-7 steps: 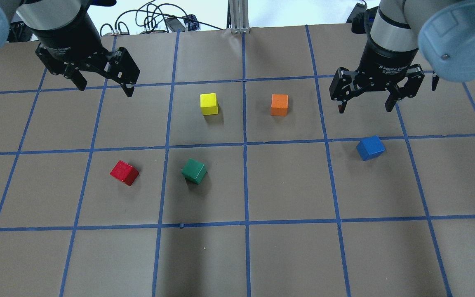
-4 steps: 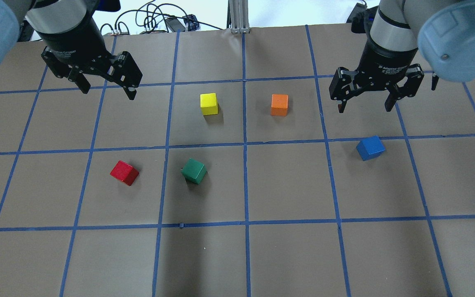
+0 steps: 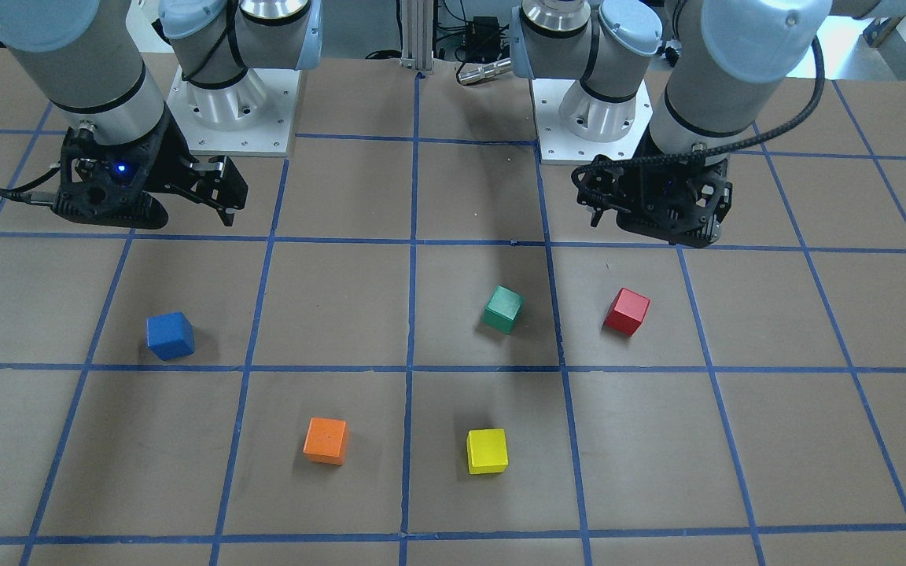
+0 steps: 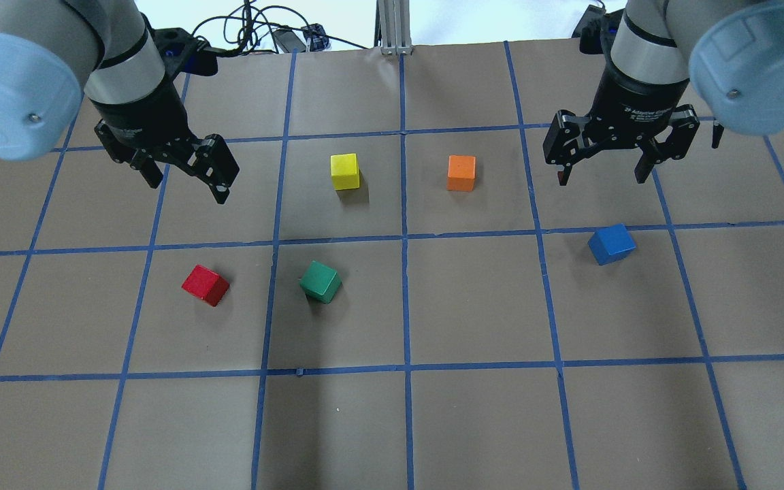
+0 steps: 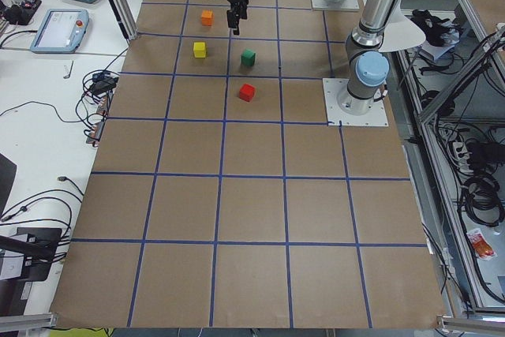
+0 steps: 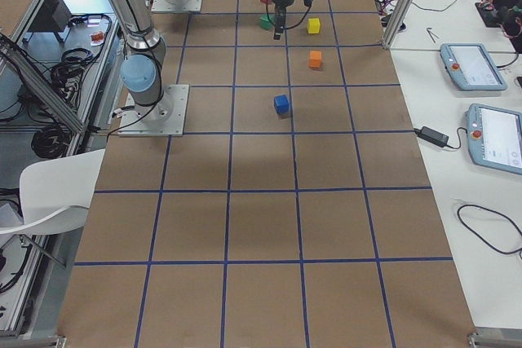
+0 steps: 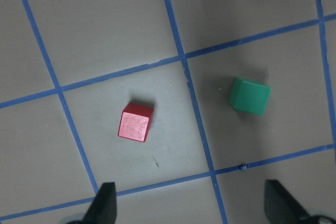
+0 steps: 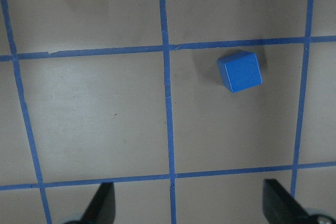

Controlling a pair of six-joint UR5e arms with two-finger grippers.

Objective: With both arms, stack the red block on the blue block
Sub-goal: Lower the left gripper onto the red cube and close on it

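Note:
The red block sits on the brown gridded table, left of the green cube; it also shows in the front view and the left wrist view. The blue block sits on the right side, and shows in the front view and the right wrist view. My left gripper is open and empty, hovering above the table, short of the red block. My right gripper is open and empty, hovering short of the blue block. Both blocks stand free.
A green cube lies just right of the red block. A yellow cube and an orange cube sit mid-table between the grippers. Cables lie beyond the table's far edge.
My left gripper has moved down, closer to the red block, still open. The right gripper and all cubes have not moved.

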